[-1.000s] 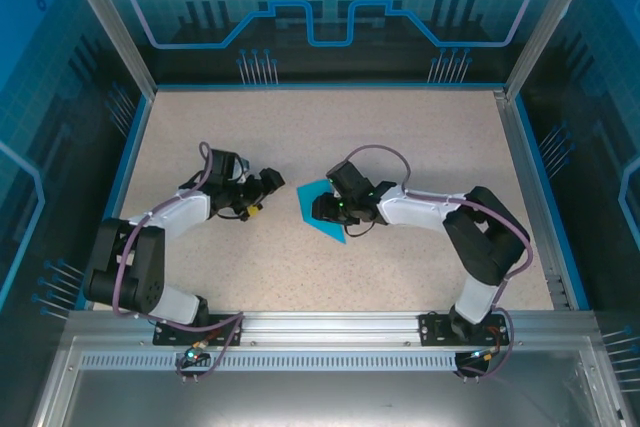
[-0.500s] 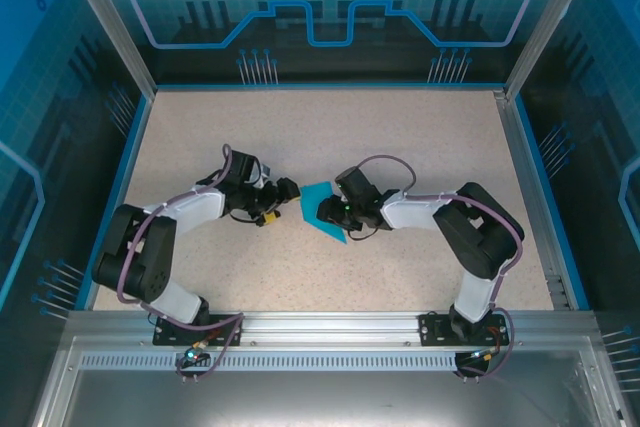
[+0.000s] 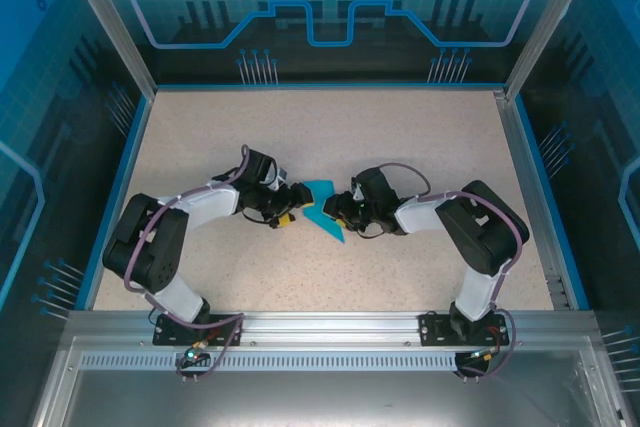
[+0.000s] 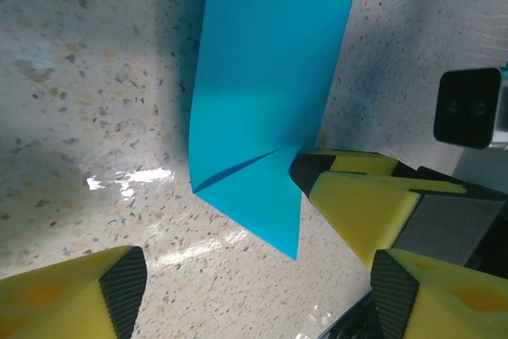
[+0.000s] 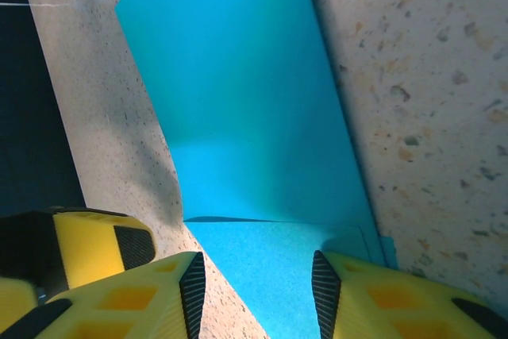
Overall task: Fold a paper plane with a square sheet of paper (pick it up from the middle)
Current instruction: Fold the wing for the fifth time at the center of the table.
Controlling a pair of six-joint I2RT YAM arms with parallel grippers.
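Paper (image 4: 270,77) btwn right fingers (image 5: 381,299), near left fingers (image 4: 79,295).

The sheet of paper (image 3: 321,197) is plain teal-blue, the table (image 3: 400,137) beige with dark speckles, its rim blue.

A thin, plain teal-blue sheet of paper (image 3: 322,204), no longer a flat square but partly folded, lies near the middle of the speckled beige tabletop (image 3: 330,132). From above it shows a broader far end and narrows to a sharp point toward the near right. In the left wrist view the sheet (image 4: 266,69) runs as a long smooth panel with a slanted crease near its pointed lower corner, and its left edge bows slightly above the surface, throwing a shadow. In the right wrist view the sheet (image 5: 238,109) has a straight fold line across it, with a lighter panel below.
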